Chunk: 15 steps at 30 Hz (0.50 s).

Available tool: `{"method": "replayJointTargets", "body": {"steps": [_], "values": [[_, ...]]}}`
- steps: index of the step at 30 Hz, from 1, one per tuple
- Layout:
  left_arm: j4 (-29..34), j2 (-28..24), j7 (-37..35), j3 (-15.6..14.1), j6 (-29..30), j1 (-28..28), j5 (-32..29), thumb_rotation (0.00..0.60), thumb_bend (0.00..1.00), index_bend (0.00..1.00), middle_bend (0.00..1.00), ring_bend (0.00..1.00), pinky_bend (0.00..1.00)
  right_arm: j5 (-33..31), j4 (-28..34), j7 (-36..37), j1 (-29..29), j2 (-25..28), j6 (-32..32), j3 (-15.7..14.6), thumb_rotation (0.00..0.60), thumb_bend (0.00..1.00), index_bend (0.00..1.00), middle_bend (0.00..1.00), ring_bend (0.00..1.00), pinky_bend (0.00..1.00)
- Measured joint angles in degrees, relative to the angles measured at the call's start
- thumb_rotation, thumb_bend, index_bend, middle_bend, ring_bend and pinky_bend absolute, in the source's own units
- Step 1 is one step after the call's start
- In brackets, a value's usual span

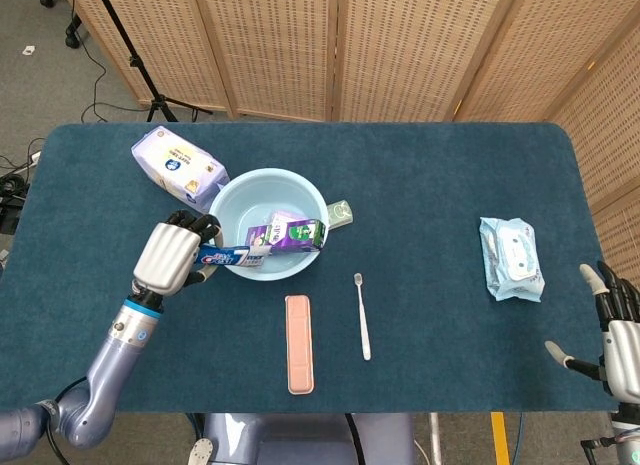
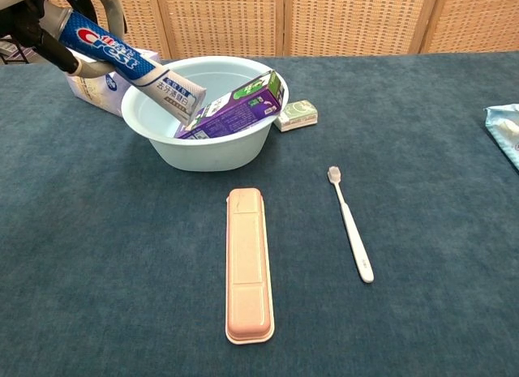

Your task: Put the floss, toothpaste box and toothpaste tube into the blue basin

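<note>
One toothpaste tube (image 2: 134, 61), one toothpaste box (image 2: 235, 105), one floss (image 2: 296, 114)

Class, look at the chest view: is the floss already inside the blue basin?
No. The floss lies on the table just outside the blue basin, beside its rim, while the toothpaste box leans inside.

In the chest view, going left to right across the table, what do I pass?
Toothpaste tube → blue basin → pink case → floss → toothbrush → wipes pack at the right edge.
</note>
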State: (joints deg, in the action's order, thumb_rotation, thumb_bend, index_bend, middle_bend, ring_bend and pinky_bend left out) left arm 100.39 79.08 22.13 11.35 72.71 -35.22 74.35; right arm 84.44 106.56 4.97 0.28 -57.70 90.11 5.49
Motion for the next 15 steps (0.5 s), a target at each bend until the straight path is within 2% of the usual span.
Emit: {"method": "replayJointTargets", "body": {"steps": [15], "values": [[-10.2, 6.1, 1.3, 0.8, -1.6, -1.5, -2.2, 0.6, 0.4, 0.81, 0.43, 0.47, 0.32, -0.3, -0.3, -0.2, 0.1, -0.2, -0.7, 0.0, 0.6, 0.0, 0.06, 0.0, 0.0, 0.0]]}}
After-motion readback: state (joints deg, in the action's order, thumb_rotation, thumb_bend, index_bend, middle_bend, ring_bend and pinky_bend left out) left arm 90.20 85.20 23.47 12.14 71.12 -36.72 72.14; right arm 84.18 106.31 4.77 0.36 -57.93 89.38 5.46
